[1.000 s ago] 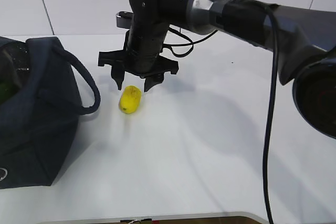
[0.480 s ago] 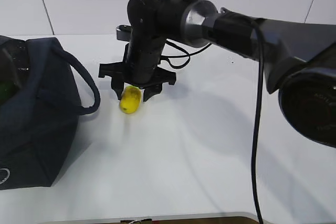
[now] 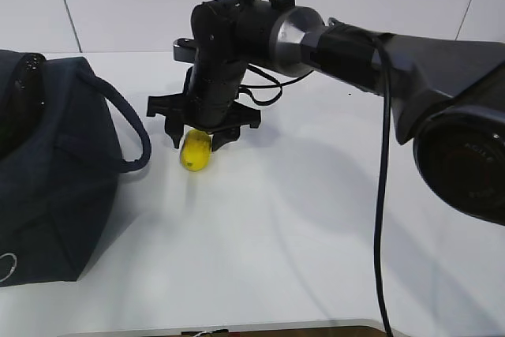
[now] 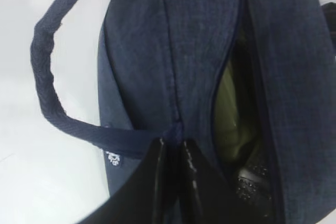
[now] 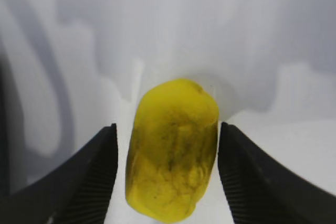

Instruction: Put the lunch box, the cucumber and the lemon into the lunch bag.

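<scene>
The yellow lemon lies on the white table, right of the dark navy lunch bag. My right gripper is open and low over the lemon, one finger on each side. In the right wrist view the lemon sits between the ribbed pads, with small gaps on both sides. My left gripper is shut on the bag's rim fabric beside the open slit. Something greenish shows inside the slit; I cannot tell whether it is the lunch box or the cucumber.
The bag's loop handle arches toward the lemon, close to my right gripper's left finger. The bag fills the table's left side. The right arm and its cable cross over the table's right half.
My right gripper has come down from just above the lemon until its fingers stand on both sides of it. The bag's opening at the far left has shifted; the green inside no longer shows.
</scene>
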Motion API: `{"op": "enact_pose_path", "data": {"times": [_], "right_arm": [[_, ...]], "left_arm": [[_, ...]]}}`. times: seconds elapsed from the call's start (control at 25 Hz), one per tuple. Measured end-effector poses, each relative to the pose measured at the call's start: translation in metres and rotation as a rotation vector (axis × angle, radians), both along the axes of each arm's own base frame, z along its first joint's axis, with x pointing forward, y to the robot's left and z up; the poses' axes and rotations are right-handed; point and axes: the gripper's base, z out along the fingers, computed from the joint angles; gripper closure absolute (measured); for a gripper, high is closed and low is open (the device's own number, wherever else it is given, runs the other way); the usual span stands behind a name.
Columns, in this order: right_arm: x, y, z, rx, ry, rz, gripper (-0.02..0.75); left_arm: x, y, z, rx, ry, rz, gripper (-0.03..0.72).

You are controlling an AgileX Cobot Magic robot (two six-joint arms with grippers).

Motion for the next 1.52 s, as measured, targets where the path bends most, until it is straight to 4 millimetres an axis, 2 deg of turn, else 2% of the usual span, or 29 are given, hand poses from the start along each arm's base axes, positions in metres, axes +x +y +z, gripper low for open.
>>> {"op": "enact_pose_path", "data": {"times": [0.48,0.76,1.12,1.24,1.52], "right_arm": [[0.002,0.0,0.001,0.002,-0.025,0.003,0.259],[0.002,0.0,0.001,-0.008,-0.031,0.005,0.37],[0.003,-0.003,0.003,-0.044,-0.028,0.009,0.384],[0.004,-0.005,0.015,-0.086,-0.037,0.032,0.384],[0.007,-0.005,0.067,-0.072,-0.136,0.087,0.385]], "left_arm": [[0.001,-0.004,0.002,-0.044,-0.018,-0.026,0.683],[0.001,-0.006,0.002,-0.054,-0.02,-0.034,0.683],[0.001,-0.006,0.002,-0.053,-0.018,-0.039,0.683],[0.001,-0.006,0.002,-0.052,-0.018,-0.04,0.683],[0.001,-0.006,0.002,-0.051,-0.019,-0.041,0.683]]}}
